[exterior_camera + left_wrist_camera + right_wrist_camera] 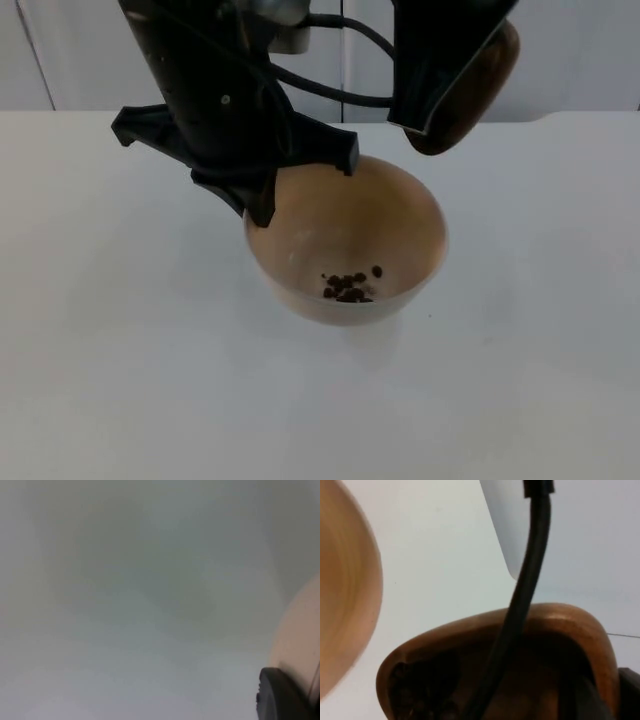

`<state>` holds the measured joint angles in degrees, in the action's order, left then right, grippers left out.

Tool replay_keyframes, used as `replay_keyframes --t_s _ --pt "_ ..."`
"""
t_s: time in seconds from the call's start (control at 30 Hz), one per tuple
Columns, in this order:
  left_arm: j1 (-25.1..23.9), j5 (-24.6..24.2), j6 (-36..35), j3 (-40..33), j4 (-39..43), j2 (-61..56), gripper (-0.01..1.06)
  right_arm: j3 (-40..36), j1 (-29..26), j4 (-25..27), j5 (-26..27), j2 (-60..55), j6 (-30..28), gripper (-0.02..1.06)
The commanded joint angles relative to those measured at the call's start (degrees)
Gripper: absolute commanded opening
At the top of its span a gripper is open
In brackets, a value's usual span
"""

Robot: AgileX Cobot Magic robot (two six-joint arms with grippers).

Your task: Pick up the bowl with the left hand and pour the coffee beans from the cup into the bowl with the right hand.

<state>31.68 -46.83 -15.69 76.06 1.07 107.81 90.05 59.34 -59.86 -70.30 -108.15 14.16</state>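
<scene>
My left gripper [262,203] is shut on the back-left rim of a tan bowl [405,215] and holds it over the table's middle. A small heap of dark coffee beans [348,287] lies at the bowl's bottom. The bowl's pale outer wall [300,630] sits beside a black fingertip [280,697] in the left wrist view. Up behind the bowl's right rim, my right gripper [440,95] is shut on a brown wooden cup [478,80], tipped with its mouth toward the bowl. In the right wrist view the cup [545,645] has dark beans [417,692] at its mouth, with the bowl [345,590] beyond.
The white table top [120,360] spreads around and in front of the bowl, with a faint shadow under it. The grey partition wall [585,50] closes the back.
</scene>
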Motion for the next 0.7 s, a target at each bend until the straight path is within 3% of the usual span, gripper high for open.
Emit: replay_keyframes --t_s 0.0,0.67 --pt "0.3 -0.34 0.63 0.31 -0.47 -0.22 0.0 0.11 -0.2 -3.19 0.33 0.42 1.51 0.0" --pt "0.3 -0.34 0.63 0.31 -0.47 -0.22 0.0 0.11 -0.2 -4.44 0.33 0.52 3.29 0.0"
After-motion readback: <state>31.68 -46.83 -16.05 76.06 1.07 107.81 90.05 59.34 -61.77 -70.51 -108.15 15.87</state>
